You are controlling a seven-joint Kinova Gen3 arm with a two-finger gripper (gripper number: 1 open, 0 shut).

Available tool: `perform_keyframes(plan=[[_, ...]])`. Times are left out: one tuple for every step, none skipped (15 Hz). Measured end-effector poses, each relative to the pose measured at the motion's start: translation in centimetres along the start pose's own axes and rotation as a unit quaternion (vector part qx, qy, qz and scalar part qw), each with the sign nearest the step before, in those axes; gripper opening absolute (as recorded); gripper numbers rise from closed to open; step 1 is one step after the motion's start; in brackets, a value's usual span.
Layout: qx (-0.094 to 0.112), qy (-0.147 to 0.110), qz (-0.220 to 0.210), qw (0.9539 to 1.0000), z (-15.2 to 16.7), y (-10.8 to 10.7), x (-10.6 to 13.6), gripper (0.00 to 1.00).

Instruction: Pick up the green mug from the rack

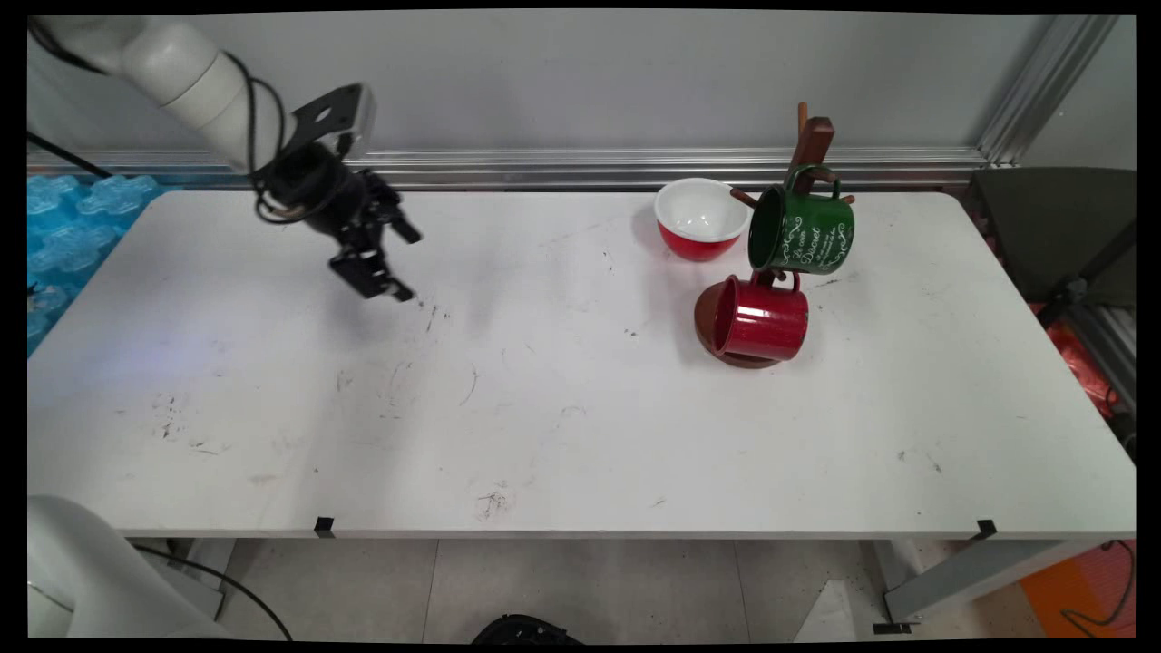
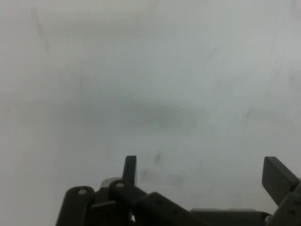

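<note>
Even bright overhead light, soft shadows, hand view blurred and dim

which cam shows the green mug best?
Main view. The green mug hangs on the wooden mug tree at the table's far right, above the red mug and beside the red bowl. Hand view shows none of it, only bare table beyond the open gripper.
</note>
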Motion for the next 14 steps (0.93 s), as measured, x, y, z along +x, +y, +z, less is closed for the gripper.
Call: perform_keyframes(plan=[[-0.002,0.009,0.0,1.0,0.0,0.1,0.7,1.0],[-0.006,0.022,0.0,0.9997,0.0,0.2,1.9,1.0],[-0.009,0.038,0.0,0.9992,0.0,0.4,3.2,1.0],[-0.013,0.053,0.0,0.9985,0.0,0.5,4.5,1.0],[-0.016,0.067,-0.001,0.9976,-0.1,0.6,5.5,1.0],[-0.019,0.084,-0.002,0.9963,-0.1,0.8,6.7,1.0],[-0.023,0.099,-0.004,0.9948,0.0,0.9,7.8,1.0],[-0.025,0.113,-0.006,0.9932,0.0,1.1,8.7,1.0],[-0.026,0.122,-0.007,0.9921,0.1,1.2,9.2,1.0],[-0.028,0.136,-0.009,0.9903,0.2,1.4,10.1,1.0],[-0.03,0.145,-0.01,0.989,0.2,1.5,10.7,1.0],[-0.033,0.157,-0.011,0.987,0.4,1.7,11.4,1.0],[-0.036,0.17,-0.013,0.9848,0.6,2.0,12.2,1.0],[-0.039,0.182,-0.014,0.9825,0.8,2.3,12.9,1.0]])
